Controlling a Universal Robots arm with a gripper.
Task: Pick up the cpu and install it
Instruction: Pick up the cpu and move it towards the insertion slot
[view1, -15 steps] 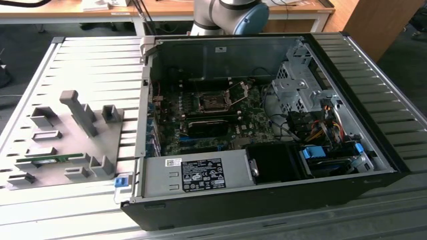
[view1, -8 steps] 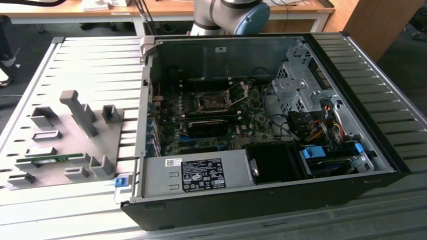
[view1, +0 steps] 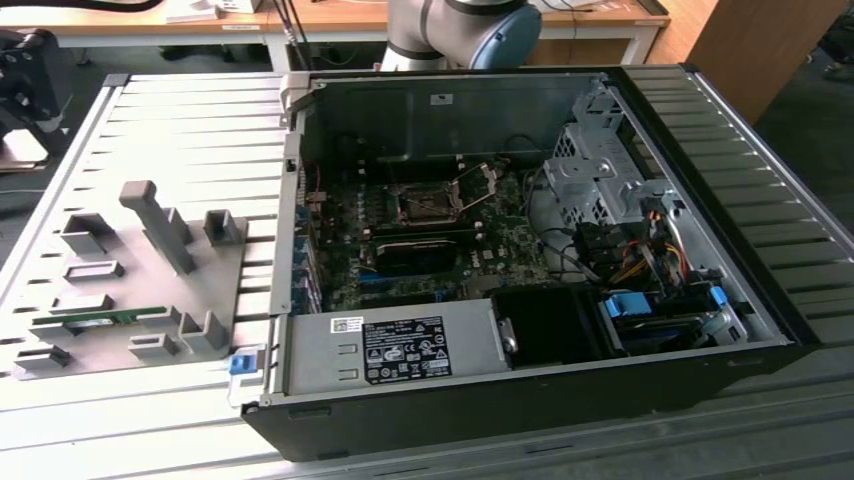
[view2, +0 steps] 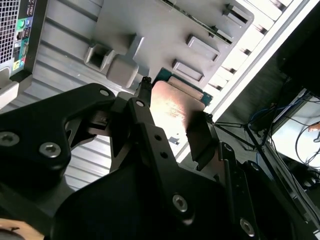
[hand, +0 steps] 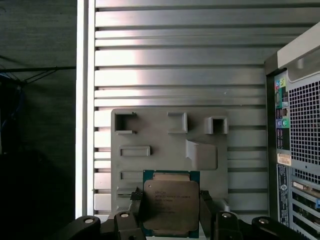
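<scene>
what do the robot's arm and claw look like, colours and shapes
The arm is a pale grey round tube with a blue cap at a joint. The claw is matt black: broad angular link plates joined by silver round-headed screws, ending in two slim flat fingers with small holes along them.

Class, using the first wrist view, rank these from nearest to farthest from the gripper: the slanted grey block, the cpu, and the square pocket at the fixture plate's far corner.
1. cpu: held in the gripper.
2. slanted grey block: on the fixture plate, just past the cpu.
3. square pocket: at the plate's far corner.
</scene>
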